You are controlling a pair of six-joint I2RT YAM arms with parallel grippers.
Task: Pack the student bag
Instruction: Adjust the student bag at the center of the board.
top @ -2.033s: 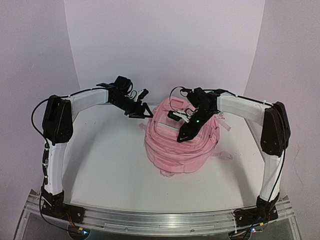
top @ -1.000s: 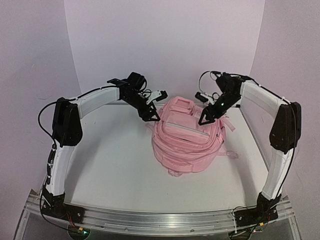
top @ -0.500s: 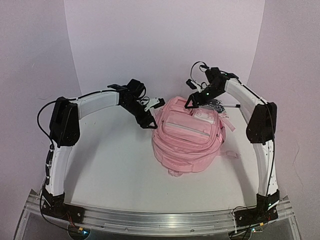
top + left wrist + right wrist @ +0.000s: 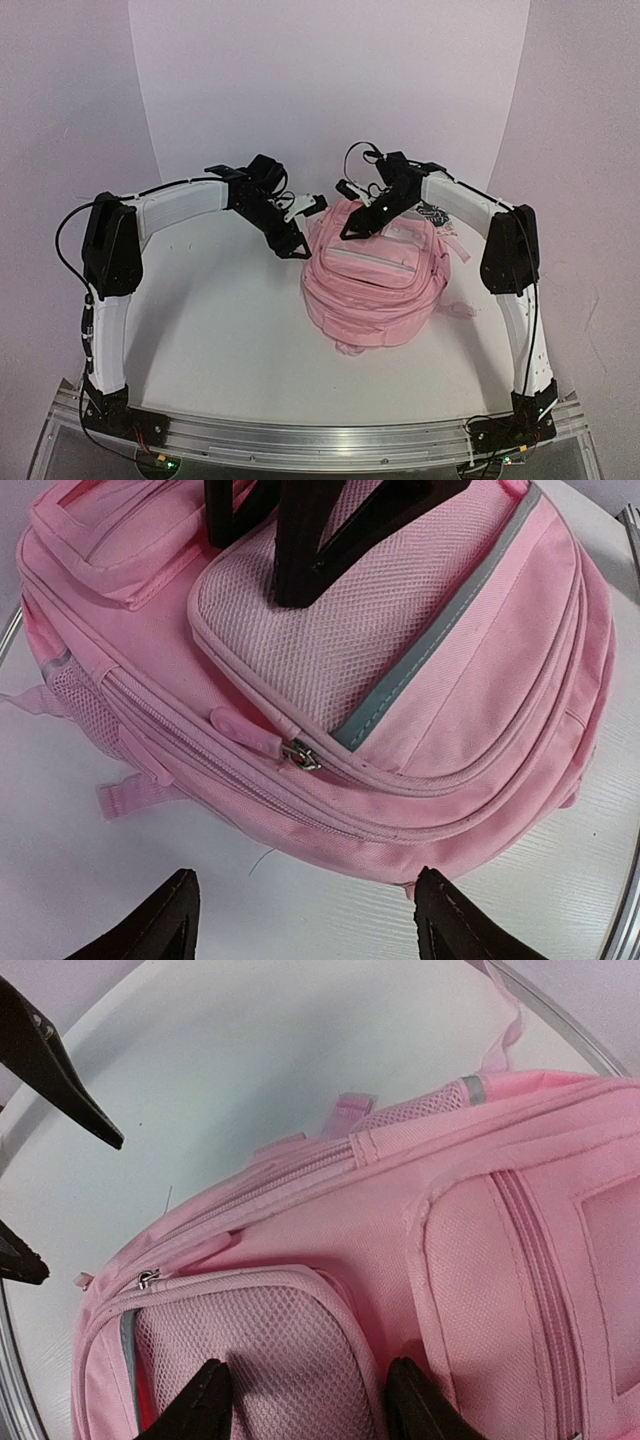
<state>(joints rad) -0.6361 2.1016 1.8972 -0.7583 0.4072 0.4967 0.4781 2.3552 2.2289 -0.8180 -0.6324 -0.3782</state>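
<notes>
The right claw (image 4: 307,1365) is set down on the mesh pocket (image 4: 330,650) at the top end of the student bag (image 4: 375,290). Its two black fingers stand partly apart, one tip is over the pink netting, the other at the pocket's edge seam, and the pocket's padded bulge lies between them. Whether they already pinch that fabric cannot be told.

The left claw (image 4: 305,875) is spread wide and holds nothing. Its fingertips hang over the white table (image 4: 220,320) just beside the bag's left edge, short of touching it.

The bag lies flat on the table between the two arms, toward the far side, with its front pockets facing up. A grey reflective strip (image 4: 440,630) borders the mesh pocket, and a metal zip pull (image 4: 300,755) with a pink tab sits at the pocket's corner. A speckled dark-and-white patch (image 4: 436,213) near the right forearm is too small to read.
</notes>
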